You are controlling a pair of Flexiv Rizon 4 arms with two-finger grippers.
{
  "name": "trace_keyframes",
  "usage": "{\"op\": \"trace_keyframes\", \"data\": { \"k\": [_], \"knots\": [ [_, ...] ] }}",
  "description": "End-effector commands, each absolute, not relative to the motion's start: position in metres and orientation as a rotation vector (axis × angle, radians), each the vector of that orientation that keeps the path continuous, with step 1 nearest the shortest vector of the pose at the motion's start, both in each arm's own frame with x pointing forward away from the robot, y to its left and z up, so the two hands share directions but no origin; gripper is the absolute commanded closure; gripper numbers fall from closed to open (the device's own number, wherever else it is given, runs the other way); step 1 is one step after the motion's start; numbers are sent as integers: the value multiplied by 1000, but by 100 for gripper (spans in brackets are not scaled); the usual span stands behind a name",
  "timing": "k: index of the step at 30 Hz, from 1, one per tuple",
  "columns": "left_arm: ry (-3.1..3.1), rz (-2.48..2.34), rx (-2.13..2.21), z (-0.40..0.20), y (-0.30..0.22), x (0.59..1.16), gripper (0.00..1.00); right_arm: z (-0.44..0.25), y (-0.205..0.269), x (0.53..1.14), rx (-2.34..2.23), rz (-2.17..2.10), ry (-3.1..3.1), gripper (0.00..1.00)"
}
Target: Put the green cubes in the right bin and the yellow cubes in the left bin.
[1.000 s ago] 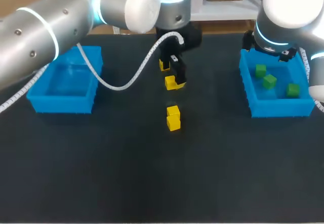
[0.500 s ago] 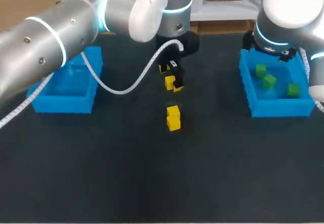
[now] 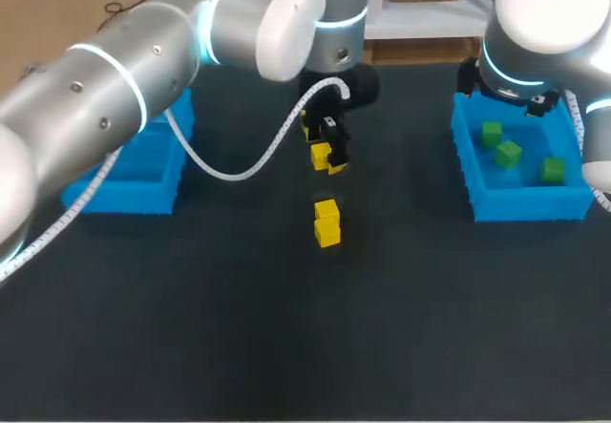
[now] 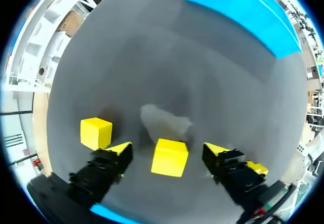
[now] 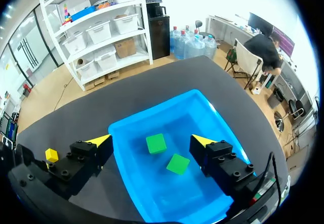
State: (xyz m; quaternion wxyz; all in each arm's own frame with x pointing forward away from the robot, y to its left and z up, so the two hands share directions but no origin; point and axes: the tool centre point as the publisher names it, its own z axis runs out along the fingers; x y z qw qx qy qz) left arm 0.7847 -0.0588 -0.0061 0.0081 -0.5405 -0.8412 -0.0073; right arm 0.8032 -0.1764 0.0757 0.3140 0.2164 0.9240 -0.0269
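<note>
My left gripper (image 4: 168,149) stands open low over the table's middle, with a yellow cube (image 4: 169,157) between its fingers and a gap on each side. In the head view this cube (image 3: 321,156) sits under the left gripper (image 3: 323,144). A second yellow cube (image 4: 96,132) lies just outside one finger. Two more yellow cubes (image 3: 326,222) touch each other nearer the front. My right gripper (image 5: 152,141) hangs open above the right bin (image 5: 126,133), which holds green cubes (image 5: 156,143). Three green cubes (image 3: 508,153) show there from above.
The left blue bin (image 3: 124,192) stands at the table's left, partly behind my left arm (image 3: 143,60), whose white cable (image 3: 243,165) loops down beside it. My right arm (image 3: 520,55) covers the far rim of the right bin (image 3: 525,203).
My left arm has swung a little and its gripper has settled closer around the yellow cube at the middle. The right arm and the other cubes have not moved.
</note>
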Motion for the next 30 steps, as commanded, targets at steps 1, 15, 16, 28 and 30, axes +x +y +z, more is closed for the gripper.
{"op": "trace_keyframes", "data": {
  "k": [1,15,16,28,30],
  "knots": [
    [-2617,-35,-1691,-6,-57,787,100,75,-177,802,570,-71,2431,0],
    [-2663,-9,-1700,13,-53,780,100,75,-177,802,570,-71,2431,0],
    [-2697,-10,-1690,22,-50,781,100,75,-177,802,570,-71,2431,0],
    [-3136,-215,-1296,126,77,782,100,75,-177,802,570,-71,2431,0],
    [-3172,-255,-1201,130,101,774,100,75,-177,802,570,-71,2431,0]
  ]
}}
